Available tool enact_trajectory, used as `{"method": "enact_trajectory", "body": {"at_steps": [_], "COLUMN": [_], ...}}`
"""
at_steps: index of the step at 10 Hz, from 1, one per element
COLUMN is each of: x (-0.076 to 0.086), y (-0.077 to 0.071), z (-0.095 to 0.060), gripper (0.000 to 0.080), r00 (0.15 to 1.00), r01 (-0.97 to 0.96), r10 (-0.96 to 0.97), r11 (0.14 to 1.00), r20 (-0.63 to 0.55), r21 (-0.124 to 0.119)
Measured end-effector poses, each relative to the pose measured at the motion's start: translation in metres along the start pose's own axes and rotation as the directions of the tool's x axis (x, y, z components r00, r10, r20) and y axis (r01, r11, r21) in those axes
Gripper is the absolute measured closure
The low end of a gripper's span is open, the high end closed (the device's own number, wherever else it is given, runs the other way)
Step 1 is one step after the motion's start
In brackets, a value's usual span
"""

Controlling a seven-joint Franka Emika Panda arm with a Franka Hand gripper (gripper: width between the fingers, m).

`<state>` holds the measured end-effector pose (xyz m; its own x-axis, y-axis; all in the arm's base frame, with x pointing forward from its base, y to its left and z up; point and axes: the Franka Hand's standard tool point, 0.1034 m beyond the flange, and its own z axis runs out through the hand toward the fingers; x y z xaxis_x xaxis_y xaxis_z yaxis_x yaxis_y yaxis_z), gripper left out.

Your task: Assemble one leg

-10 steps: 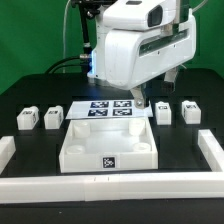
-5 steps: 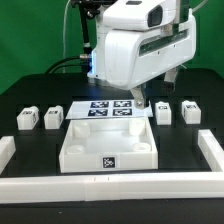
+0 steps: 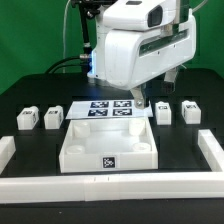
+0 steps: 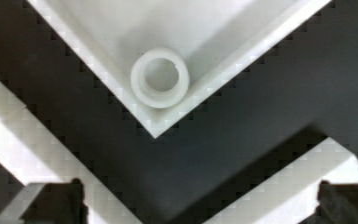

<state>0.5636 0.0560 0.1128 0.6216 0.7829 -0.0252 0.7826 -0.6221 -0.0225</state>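
No change shows over the last second. The gripper hangs spread and empty above the near right corner socket of the tabletop piece. The nearest leg lies just to the right, untouched, so pickup appears not yet begun.

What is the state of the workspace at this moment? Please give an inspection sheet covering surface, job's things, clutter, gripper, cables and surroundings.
Surface: black table edged by white rails; the marker board lies flat behind the tray.
Job's things: four legs lie loose on the table, two at the exterior view's left and two at its right. The white square tray sits in the middle. The one corner socket in the wrist view is empty.
Clutter: nothing seen.
Gripper: the gripper is open, holds nothing and hangs over a tray corner.
Cables: black cables run behind the arm.
Surroundings: green backdrop.
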Motion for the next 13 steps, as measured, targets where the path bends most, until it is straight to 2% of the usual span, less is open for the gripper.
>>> {"method": "enact_trajectory", "body": {"at_steps": [3, 4, 6, 7, 9, 11, 13], "x": [0.0, -0.007, -0.032, -0.048, -0.094, -0.117, -0.128], "y": [0.0, -0.005, -0.025, -0.031, -0.04, -0.04, -0.039], "z": [0.0, 0.0, 0.004, 0.012, 0.043, 0.069, 0.092], "gripper": [0.015, 0.015, 0.015, 0.015, 0.015, 0.015, 0.015], "r00": [1.0, 0.986, 0.92, 0.873, 0.722, 0.727, 0.745], "r01": [0.027, 0.164, 0.392, 0.488, 0.692, 0.686, 0.667], "r10": [-0.027, -0.164, -0.392, -0.488, -0.692, -0.686, -0.666], "r11": [1.0, 0.986, 0.92, 0.873, 0.721, 0.727, 0.744], "r20": [0.0, 0.004, 0.011, 0.008, -0.005, -0.017, -0.029], "r21": [0.0, 0.0, 0.009, 0.007, 0.013, 0.027, 0.045]}}
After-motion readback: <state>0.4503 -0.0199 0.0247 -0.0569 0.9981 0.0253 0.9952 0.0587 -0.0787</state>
